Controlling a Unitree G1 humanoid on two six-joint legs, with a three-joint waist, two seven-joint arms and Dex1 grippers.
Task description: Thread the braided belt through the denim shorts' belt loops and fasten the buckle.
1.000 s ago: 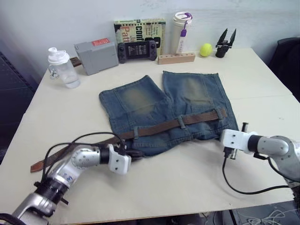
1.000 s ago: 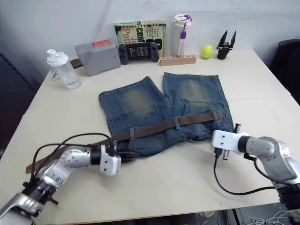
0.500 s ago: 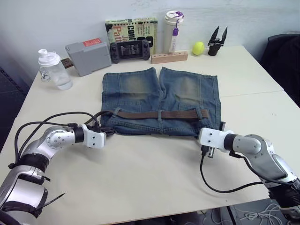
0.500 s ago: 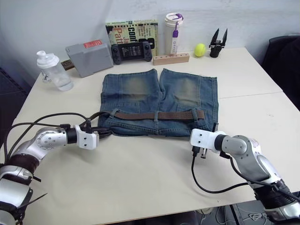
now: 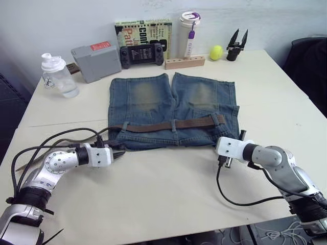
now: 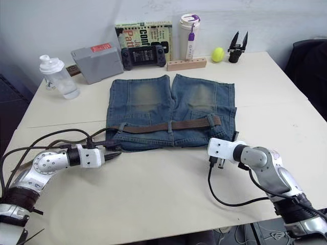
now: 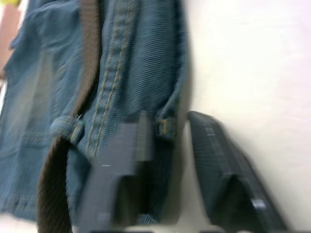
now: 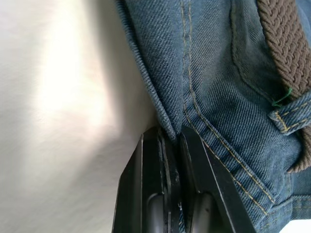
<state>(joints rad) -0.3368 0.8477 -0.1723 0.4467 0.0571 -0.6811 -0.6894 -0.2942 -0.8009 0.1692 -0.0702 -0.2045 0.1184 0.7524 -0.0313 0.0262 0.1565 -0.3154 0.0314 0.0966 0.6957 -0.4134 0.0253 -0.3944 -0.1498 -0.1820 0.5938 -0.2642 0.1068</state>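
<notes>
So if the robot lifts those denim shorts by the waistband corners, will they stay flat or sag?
Likely sag: the denim shorts are soft cloth, already rippling along the waistband. The right pincer pinches a thin folded edge, so they probably drape. The braided belt adds little stiffness.

The near half of the surface (image 5: 168, 199) lies bare for a gripper to pass, while the denim shorts (image 5: 171, 109) cover its middle and a bottle (image 5: 59, 75), grey box (image 5: 97, 61), book (image 5: 143, 31), tumbler (image 5: 189, 34) and ball (image 5: 216, 52) line the far edge.
</notes>
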